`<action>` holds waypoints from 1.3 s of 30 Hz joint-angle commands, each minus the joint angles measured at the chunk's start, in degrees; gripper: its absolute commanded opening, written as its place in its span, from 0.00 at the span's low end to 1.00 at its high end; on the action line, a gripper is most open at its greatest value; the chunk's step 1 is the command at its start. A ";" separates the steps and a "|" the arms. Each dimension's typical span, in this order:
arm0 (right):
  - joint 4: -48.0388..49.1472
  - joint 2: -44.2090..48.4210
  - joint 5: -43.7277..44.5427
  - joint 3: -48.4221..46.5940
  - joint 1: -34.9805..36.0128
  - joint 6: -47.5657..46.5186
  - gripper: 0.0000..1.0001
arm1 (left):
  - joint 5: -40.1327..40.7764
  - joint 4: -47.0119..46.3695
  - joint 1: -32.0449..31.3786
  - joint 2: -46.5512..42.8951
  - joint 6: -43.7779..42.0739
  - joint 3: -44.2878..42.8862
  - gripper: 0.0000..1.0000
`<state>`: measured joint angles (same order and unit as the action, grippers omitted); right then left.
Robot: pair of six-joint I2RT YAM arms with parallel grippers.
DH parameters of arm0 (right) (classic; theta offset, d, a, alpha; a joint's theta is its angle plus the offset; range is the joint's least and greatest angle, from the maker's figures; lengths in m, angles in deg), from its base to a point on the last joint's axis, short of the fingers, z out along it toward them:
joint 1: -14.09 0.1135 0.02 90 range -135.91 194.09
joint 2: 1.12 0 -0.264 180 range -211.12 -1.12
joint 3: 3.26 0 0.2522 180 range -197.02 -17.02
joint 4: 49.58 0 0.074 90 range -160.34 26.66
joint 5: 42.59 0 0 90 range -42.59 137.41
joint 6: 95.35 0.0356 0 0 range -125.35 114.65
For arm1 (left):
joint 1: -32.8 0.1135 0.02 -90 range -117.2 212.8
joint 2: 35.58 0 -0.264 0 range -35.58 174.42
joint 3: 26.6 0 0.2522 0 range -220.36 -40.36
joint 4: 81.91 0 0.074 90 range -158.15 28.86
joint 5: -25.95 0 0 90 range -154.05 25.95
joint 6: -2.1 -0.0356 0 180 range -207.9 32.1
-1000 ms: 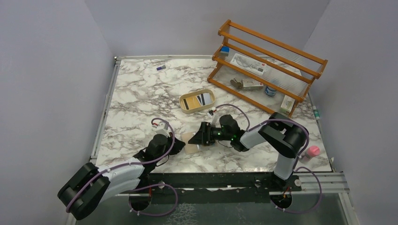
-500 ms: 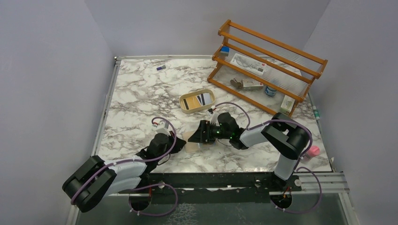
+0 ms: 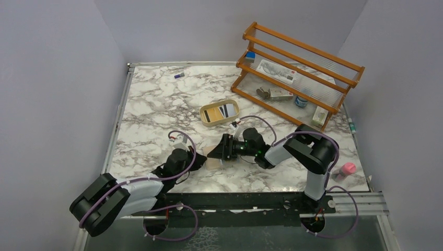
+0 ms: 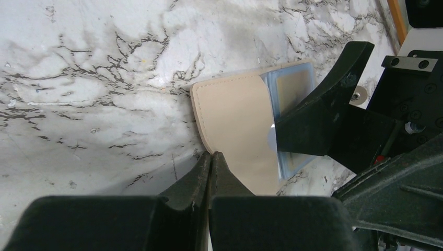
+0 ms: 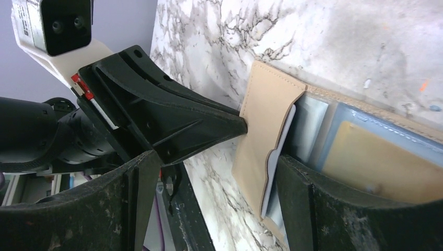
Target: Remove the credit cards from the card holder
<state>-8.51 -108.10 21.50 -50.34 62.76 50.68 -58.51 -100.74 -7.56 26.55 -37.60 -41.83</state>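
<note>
**Left tool** (image 3: pixel 200 156) (image 4: pixel 210 157): the fingers are pressed together with the edge of the card holder between them. Their tips touch the stitched rim of the card holder (image 3: pixel 213 159) (image 4: pixel 235 120), which lies flat on the marble desk (image 3: pixel 156 104) directly ahead of this tool.

**Card holder, seen from the right wrist** (image 5: pixel 264 120): a beige pocket flap faces the left tool. A whitish card (image 5: pixel 276 167) sits tucked under the flap with its thin edge showing. Just beyond it, on the side away from the left tool, lies a pale blue card (image 5: pixel 345 120), still seated in the holder.

**Right tool** (image 3: pixel 219 151) (image 5: pixel 217 162): the fingers stand wide apart and straddle the beige flap. One finger is on the left tool's side, clear of the leather. The other is at the whitish card's edge, over the pockets. Whether that finger presses the card cannot be told. Nothing is clamped.

**Beyond the right tool:** an oval tan tray (image 3: pixel 206 119) holds flat cards, well apart from both tools. Farther to the right stands a wooden rack (image 3: pixel 298 68) with small items on its shelves.
</note>
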 commanded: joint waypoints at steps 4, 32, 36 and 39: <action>-5.63 -3.34 -2.49 -2.62 5.69 3.99 0.84 | 0.00 5.45 -0.25 -2.55 0.77 1.80 0.00; -19.39 3.87 -0.27 -4.07 5.46 4.66 0.78 | 3.33 21.51 -0.15 -16.67 -0.72 -2.10 0.00; -19.99 5.60 -0.64 -4.03 4.82 4.20 0.77 | 3.49 22.13 -0.13 -16.62 -0.99 -2.39 0.00; -20.20 7.03 -0.71 -3.87 4.28 4.00 0.76 | 3.59 22.03 -0.16 -16.46 -1.08 -2.39 0.00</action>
<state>-26.68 -104.03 22.33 -54.97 67.72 55.68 -57.92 -79.87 -7.93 10.46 -37.43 -43.01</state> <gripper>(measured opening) 0.768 0.005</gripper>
